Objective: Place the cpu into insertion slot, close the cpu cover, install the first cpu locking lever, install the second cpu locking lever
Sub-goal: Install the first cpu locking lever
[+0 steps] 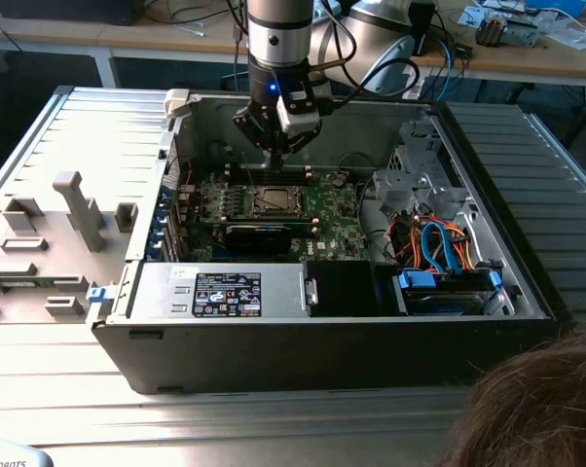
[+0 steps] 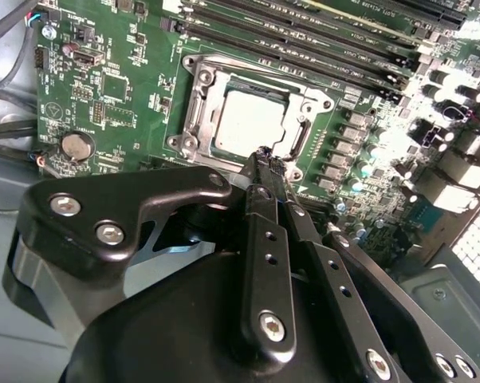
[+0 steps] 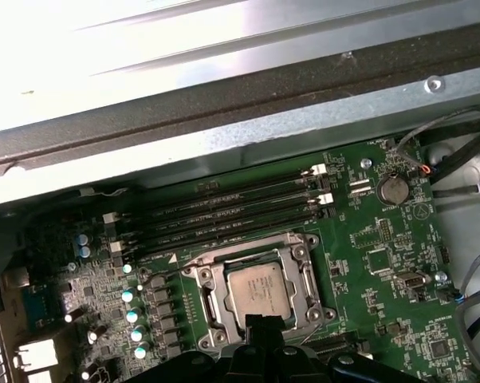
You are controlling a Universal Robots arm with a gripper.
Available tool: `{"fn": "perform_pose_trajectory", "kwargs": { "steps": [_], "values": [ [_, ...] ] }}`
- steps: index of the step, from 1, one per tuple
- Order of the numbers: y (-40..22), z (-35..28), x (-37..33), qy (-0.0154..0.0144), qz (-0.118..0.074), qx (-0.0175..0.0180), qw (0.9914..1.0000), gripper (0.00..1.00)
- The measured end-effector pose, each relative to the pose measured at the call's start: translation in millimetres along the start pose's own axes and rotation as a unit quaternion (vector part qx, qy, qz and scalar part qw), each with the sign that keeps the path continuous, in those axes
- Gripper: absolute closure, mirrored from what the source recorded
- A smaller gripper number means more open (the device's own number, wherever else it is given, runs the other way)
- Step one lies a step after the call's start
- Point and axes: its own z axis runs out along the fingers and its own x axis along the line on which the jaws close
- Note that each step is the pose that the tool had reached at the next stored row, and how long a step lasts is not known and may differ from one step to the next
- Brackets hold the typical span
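You have the gripper [image 2: 264, 157], fingers pinched narrow, by the cpu cover [image 2: 198, 108] rim around the seated cpu [image 2: 252, 120]; motherboard [image 2: 120, 88] lies flat, case wall [image 1: 371, 122] near

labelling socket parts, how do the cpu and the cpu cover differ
The cpu is a solid dull-grey square; the cpu cover is a shinier frame with a cut-out middle. The cpu is smaller and shows through that cut-out; the cpu cover rings it. Both lie flat on the motherboard.

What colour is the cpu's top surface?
Dull silver-grey; the cpu shows best in the second wrist view.
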Motion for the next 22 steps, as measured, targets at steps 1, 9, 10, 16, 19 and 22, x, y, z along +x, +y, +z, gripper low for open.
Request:
{"fn": "perform_pose_trajectory", "kwargs": {
  "steps": [1,9,10,16,19,22],
  "values": [
    [0.0,0.0,0.0,0.0,-0.002,0.0,1.0,0.89],
    [0.0,0.0,0.0,-0.0002,-0.02,-0.0005,0.9998,0.89],
    [0.0,0.0,0.0,-0.0002,-0.022,-0.0005,0.99976,0.89],
    [0.0,0.0,0.0,-0.0004,-0.039,-0.001,0.99923,0.89],
    [0.0,0.0,0.0,-0.0005,-0.048,-0.0012,0.99886,0.89],
    [0.0,0.0,0.0,-0.0006,-0.058,-0.0014,0.99829,0.89]
  ]
}}
